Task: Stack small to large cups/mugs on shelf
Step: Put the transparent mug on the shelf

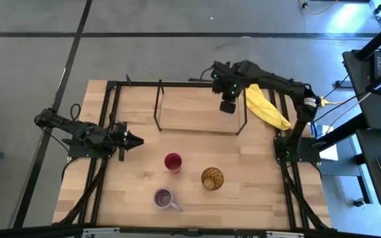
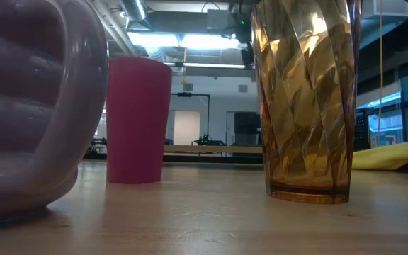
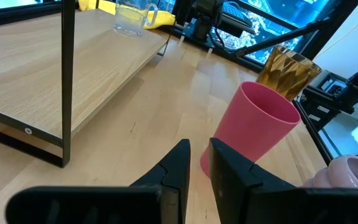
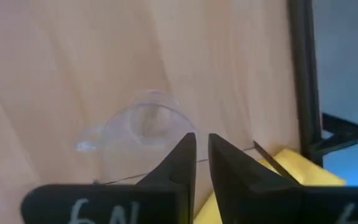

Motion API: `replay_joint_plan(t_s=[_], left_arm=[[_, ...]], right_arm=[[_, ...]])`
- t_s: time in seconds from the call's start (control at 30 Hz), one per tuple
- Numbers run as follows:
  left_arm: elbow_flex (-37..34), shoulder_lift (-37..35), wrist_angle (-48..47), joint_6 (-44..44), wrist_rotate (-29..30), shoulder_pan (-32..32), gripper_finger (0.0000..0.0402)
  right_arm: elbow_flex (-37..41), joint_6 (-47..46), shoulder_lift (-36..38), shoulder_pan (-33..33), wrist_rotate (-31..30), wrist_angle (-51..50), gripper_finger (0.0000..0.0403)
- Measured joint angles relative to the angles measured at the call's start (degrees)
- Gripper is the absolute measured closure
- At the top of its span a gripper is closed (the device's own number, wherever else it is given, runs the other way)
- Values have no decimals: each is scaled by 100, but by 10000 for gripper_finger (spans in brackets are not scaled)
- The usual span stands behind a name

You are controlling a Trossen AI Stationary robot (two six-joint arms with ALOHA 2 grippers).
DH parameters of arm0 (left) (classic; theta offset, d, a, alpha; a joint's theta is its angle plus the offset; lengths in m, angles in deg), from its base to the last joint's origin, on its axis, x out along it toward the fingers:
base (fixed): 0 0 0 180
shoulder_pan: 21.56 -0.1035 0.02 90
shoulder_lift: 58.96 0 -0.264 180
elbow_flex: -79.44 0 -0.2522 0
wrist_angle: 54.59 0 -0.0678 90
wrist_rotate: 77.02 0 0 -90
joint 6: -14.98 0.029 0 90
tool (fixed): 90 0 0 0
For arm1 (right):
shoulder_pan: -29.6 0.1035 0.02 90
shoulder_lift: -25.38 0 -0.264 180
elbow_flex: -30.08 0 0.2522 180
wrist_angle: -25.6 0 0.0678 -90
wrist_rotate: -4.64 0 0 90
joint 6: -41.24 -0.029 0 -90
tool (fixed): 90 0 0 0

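Note:
The small clear glass (image 3: 129, 15) stands on the right end of the shelf's wood board (image 1: 197, 114), under my right gripper (image 1: 228, 106); it also shows in the right wrist view (image 4: 138, 134). The magenta cup (image 1: 172, 162), the amber tumbler (image 1: 211, 178) and the lavender mug (image 1: 165, 198) stand upright on the tabletop in front of the shelf. My left gripper (image 1: 132, 139) is shut and empty at the table's left, pointing toward the magenta cup (image 3: 253, 127). My right gripper comes at the clear glass from above, fingers pointing down. The glass's thin rim wall (image 4: 185, 163) is still below the narrow gap between the two fingers. The glass stands upright, its base on the shelf board.
A yellow cloth (image 1: 266, 106) lies on the table just right of the shelf. The shelf's thin black rods (image 3: 68, 74) rise at its ends. There is bare tabletop between the shelf and the three cups.

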Motion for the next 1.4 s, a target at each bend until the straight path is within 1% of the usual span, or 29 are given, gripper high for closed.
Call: replay_joint_plan(t_s=[0.17, 0.37, 0.77, 1.1, 1.2, 1.4], left_arm=[[0, 1, 1, 1, -1, 1, 348], [0, 1, -1, 1, -1, 1, 348], [0, -1, 1, 0, -1, 0, 348], [0, 1, 1, 1, -1, -1, 348], [0, 1, 1, 1, -1, -1, 348], [0, -1, -1, 1, -1, 0, 348]], right_arm=[[269, 12, 9, -128, 206, 243, 357], [722, 101, -4, -146, 203, 292, 357], [770, 258, -4, -150, 198, 380, 358], [770, 571, -4, -152, 191, 426, 391], [783, 686, -4, -160, 190, 433, 396], [1344, 724, -4, -226, 190, 498, 393]])
